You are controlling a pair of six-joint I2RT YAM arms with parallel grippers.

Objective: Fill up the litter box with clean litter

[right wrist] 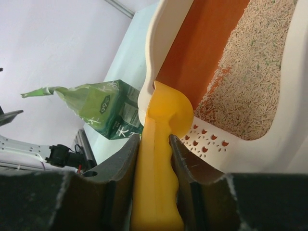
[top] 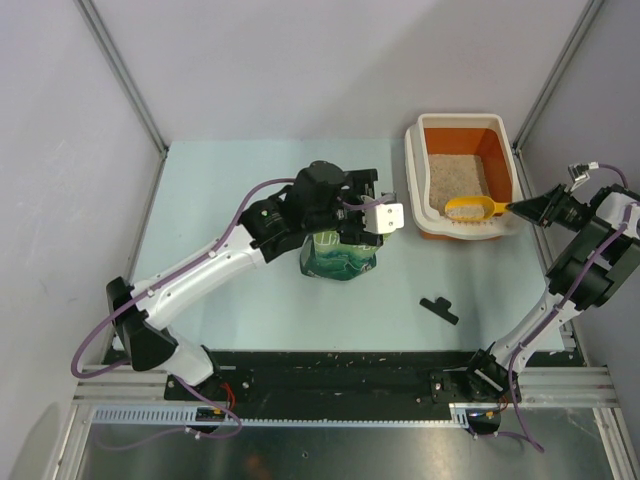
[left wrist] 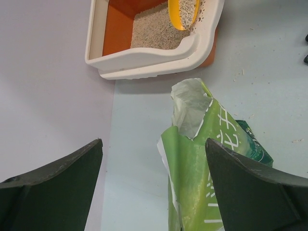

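The litter box (top: 413,170) stands at the table's far right, orange inside with a white rim. Clean litter (top: 455,178) covers part of its floor. My right gripper (top: 525,208) is shut on the handle of a yellow scoop (top: 475,208) whose bowl is over the litter inside the box. In the right wrist view the gripper (right wrist: 155,139) clamps the scoop (right wrist: 166,115) beside the litter box (right wrist: 163,29) and litter (right wrist: 250,82). My left gripper (top: 358,218) hangs open over the upright green bag (top: 338,258). In the left wrist view the gripper (left wrist: 154,144) stands wide, the torn-open bag (left wrist: 202,159) against its right finger.
A small black piece (top: 439,309) lies on the table right of centre, near the front. Grey walls with metal posts close in the table on the left, back and right. In the left wrist view the scoop (left wrist: 183,14) holds litter above the litter box (left wrist: 144,60).
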